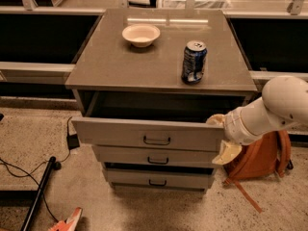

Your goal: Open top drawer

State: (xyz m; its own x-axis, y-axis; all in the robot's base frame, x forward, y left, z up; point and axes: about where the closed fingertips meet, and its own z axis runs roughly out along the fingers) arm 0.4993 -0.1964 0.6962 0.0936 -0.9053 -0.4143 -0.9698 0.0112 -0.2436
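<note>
The top drawer (pixel 120 134) of the grey cabinet is pulled out, and its dark inside shows behind the tall front. Its small black loop handle (pixel 157 140) sits in the middle of the front. My gripper (pixel 221 136) is at the right end of that front, on my white arm that reaches in from the right. It is open, with one yellowish fingertip (pixel 215 120) at the front's top right corner and the other (pixel 226 153) below, beside the lower edge. It is well away from the handle.
Two shorter drawers, the middle one (pixel 125 155) and the bottom one (pixel 130 179), sit below. A white bowl (pixel 140 34) and a blue can (pixel 194 61) stand on the cabinet top (pixel 120 66). An orange backpack (pixel 262 158) lies right of the cabinet. Cables and a black pole (pixel 38 191) are on the floor at left.
</note>
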